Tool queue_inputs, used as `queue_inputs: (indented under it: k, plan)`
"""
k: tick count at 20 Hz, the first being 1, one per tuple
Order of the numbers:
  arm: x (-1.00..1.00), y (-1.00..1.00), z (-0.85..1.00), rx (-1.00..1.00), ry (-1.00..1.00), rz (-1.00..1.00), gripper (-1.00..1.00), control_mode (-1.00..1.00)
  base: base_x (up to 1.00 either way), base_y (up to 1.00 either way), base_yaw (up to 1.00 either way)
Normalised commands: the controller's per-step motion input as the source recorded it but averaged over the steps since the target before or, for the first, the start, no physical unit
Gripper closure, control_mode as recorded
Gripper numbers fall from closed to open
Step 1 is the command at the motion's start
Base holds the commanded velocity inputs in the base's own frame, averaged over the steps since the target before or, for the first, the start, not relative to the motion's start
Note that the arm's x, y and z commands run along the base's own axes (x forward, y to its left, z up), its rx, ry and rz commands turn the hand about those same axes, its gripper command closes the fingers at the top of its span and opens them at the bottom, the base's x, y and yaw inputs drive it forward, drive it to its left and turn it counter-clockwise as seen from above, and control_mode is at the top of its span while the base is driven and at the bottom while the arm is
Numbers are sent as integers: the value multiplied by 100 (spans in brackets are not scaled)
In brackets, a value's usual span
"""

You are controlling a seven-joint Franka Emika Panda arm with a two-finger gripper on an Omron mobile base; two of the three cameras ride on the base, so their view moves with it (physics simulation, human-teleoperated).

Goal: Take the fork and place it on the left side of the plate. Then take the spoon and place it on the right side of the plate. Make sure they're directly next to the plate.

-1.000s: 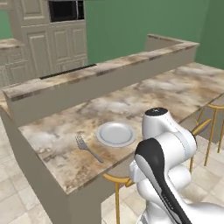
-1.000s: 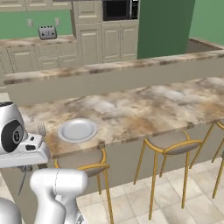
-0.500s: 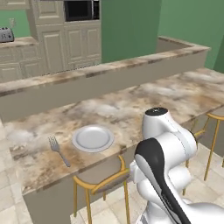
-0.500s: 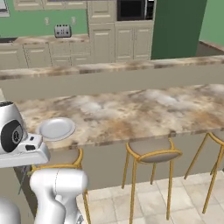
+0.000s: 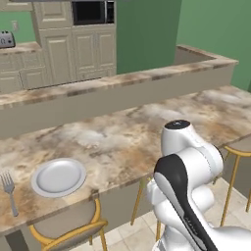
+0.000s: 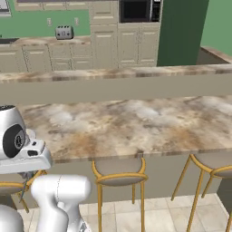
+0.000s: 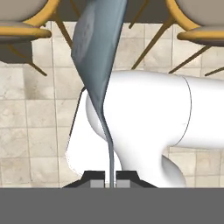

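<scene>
Currently, the hand view shows the gripper (image 7: 110, 181) pinched tight on the thin handle of the spoon (image 7: 98, 57), its two dark tips nearly meeting around the metal. The spoon rises away from the camera, its pale bluish-grey bowl wide and close in that view, with tiled floor and the yellow-legged stools (image 7: 26, 30) beyond it. The hand seems to be held low and tucked by the robot's body, probably so the spoon rides safely while the base is driving.

On the marble-patterned counter (image 5: 127, 142), in the left base view, the plate (image 5: 59, 177) sits near the front edge toward the left. The fork (image 5: 9, 190) lies to the plate's left, tines pointing away from the robot, handle toward the counter edge. A narrow strip of bare counter separates fork and plate, so whether it counts as directly next to the plate is hard to judge. The fork step looks done; the spoon is in hand and not yet placed, and the counter to the plate's right is bare, where the spoon belongs.

A toaster (image 6: 64, 32) and a built-in microwave (image 6: 138, 10) stand against the far green wall. No brand, label or writing is readable anywhere.
</scene>
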Motion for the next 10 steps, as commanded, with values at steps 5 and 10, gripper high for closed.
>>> queue_inputs:
  k: [5,10]
  plan:
    - [40,0,-2,8,0,7,100,-100,60,-3,11]
    - [100,30,-9,19,1,16,100,-100,0,0,0]
